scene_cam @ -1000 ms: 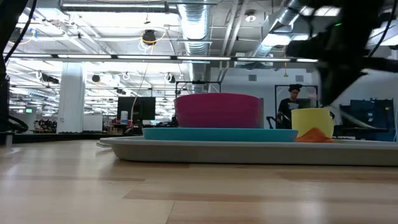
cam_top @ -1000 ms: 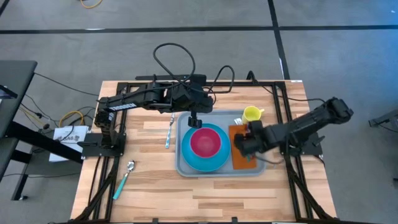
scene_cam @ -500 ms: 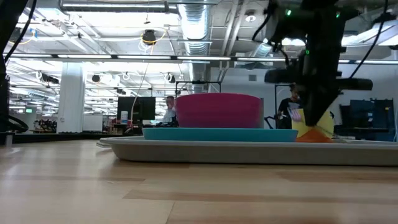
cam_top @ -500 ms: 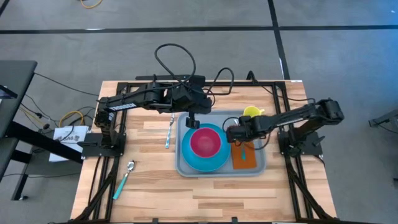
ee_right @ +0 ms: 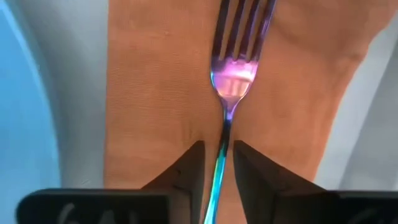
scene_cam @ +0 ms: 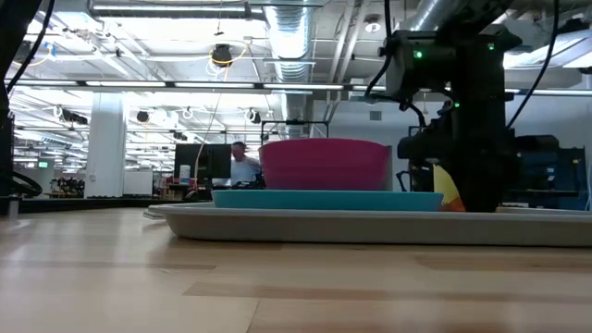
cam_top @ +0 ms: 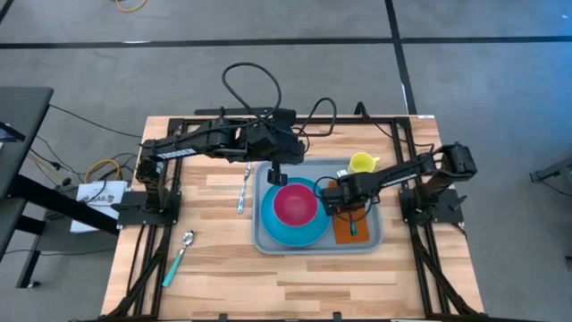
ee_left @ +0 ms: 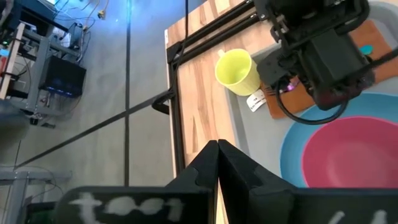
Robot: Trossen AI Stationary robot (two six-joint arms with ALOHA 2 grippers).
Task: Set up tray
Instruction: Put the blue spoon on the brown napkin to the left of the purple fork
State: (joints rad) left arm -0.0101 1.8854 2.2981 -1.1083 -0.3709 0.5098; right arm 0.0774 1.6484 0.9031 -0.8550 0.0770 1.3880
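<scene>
The right pincer [cam_top: 340, 196] has come down over the tray [cam_top: 268, 241] since a second ago and now sits low above the orange napkin [cam_top: 350, 232], its fingers [ee_right: 189, 167] slightly open around the handle of a fork [ee_right: 231, 81]; the handle end is hidden. Just beside it stand the pink bowl [cam_top: 295, 205] and blue plate [cam_top: 279, 231]. The left pincer [cam_top: 276, 177], fingers together, hovers at the tray's far rim, seemingly unmoved. The tray lies mid-table [cam_top: 214, 268].

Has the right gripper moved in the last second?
Yes. In the low view the right gripper has come down over the orange napkin, its fingers slightly open around a fork lying on the napkin.
</scene>
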